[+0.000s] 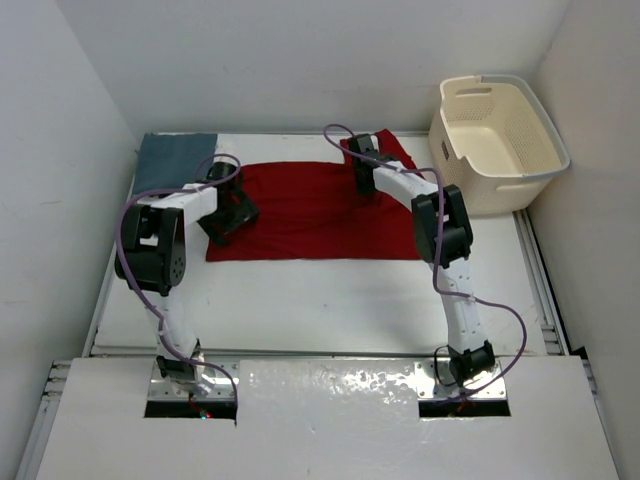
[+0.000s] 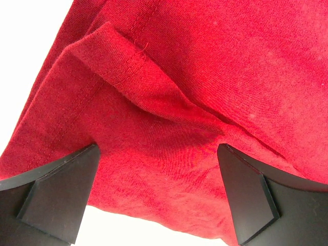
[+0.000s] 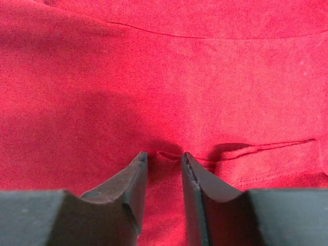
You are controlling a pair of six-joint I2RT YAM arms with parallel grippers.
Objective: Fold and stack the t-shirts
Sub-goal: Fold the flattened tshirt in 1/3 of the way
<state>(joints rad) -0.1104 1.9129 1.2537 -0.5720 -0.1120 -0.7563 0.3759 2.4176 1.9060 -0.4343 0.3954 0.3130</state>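
1. Red t-shirt (image 1: 300, 215): lies spread flat on the white surface (image 1: 320, 300), roughly central and towards the far side. Its long edges run left to right. One sleeve projects at the far right corner.

2. Blue-grey t-shirt (image 1: 172, 160): lies flat at the far left corner of the surface, just beside the left end of the red t-shirt.

3. Laundry basket (image 1: 490, 175): cream, perforated, standing upright at the far right, on the corner of the surface.

4. Left claw (image 2: 159, 151): positioned over the left edge of the red t-shirt. The fingers (image 2: 56, 195) stand wide apart and hold nothing. Between them lies red cloth, with a hemmed flap (image 2: 128, 77) folded over just ahead of the tips. Bare surface shows at the near edge of the cloth. Whether the finger tips touch the cloth cannot be told.

5. Right claw (image 3: 164, 156): positioned on the far right part of the red t-shirt, near the sleeve. The fingers (image 3: 128, 189) stand close together, tips pressed down into the fabric. A small raised pleat of red cloth is pinched between the tips. A stitched hem line runs to the right of the claw.
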